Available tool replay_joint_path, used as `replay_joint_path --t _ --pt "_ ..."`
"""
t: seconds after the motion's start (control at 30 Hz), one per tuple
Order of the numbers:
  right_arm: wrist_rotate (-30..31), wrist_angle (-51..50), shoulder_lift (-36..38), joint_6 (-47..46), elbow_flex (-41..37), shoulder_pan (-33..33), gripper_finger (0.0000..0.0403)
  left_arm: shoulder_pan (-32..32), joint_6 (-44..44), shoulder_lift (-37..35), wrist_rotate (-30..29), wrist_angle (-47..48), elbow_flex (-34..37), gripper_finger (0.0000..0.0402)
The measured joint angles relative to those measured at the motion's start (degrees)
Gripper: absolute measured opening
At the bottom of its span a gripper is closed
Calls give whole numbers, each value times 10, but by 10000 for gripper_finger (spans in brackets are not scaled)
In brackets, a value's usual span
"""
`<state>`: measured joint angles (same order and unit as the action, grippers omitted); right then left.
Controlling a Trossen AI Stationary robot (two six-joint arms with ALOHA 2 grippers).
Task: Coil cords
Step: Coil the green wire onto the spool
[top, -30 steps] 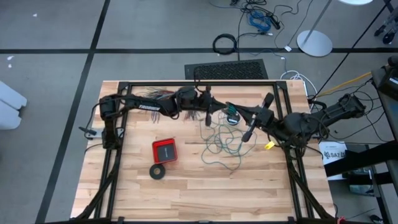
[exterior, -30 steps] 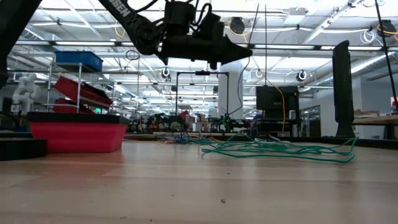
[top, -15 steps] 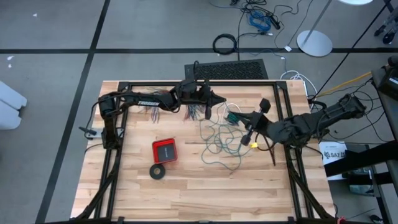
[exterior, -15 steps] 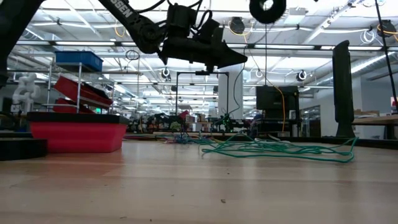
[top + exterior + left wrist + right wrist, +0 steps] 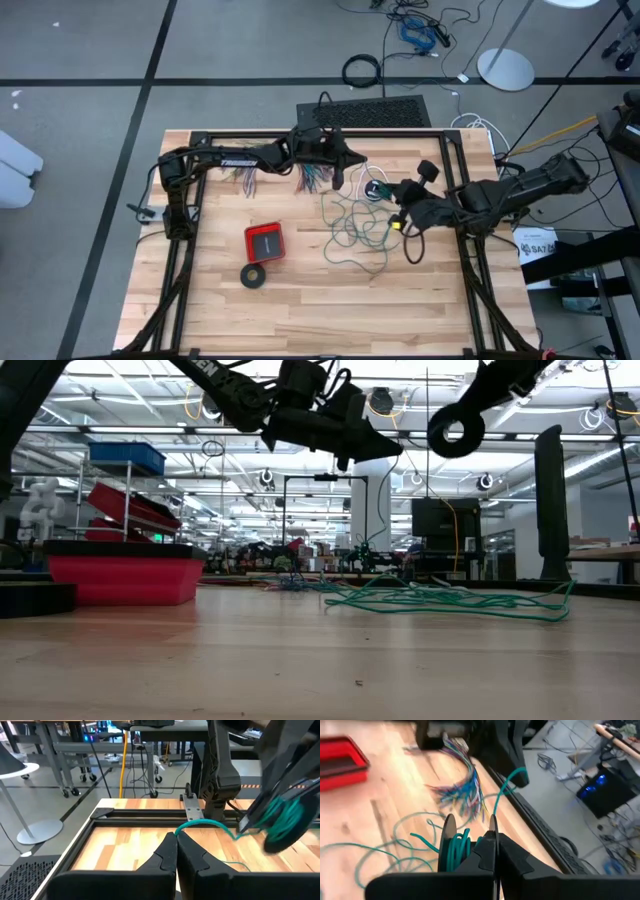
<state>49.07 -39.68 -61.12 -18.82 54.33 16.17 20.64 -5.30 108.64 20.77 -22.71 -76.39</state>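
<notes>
Both arms reach in above the surface [image 5: 300, 300]. Left fingers [image 5: 176, 851] pinch the green wire [image 5: 355, 235]; right fingers [image 5: 492, 851] pressed together beside its spool [image 5: 455, 852], coloured wires [image 5: 315, 178] nearby.

Both arms raised mid-table, left gripper [image 5: 343, 176] and right gripper [image 5: 385, 192] jaws closed.

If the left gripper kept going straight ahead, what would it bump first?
Probably the far table frame or the right arm's base; the left gripper, shut on the teal wire, points that way, though depth is unclear.
</notes>
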Motion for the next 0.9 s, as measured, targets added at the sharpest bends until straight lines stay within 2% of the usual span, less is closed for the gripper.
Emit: replay_joint_path --t 0.3,0.67,0.9 --pt "7 -5 -65 30 0 -50 0 -14 -1 0 -19 50 -19 0" --pt "114 -4 -131 55 0 -65 0 -17 5 0 -38 77 -19 0" --pt "142 -7 -173 65 0 -69 0 -17 6 0 -42 86 -20 0"
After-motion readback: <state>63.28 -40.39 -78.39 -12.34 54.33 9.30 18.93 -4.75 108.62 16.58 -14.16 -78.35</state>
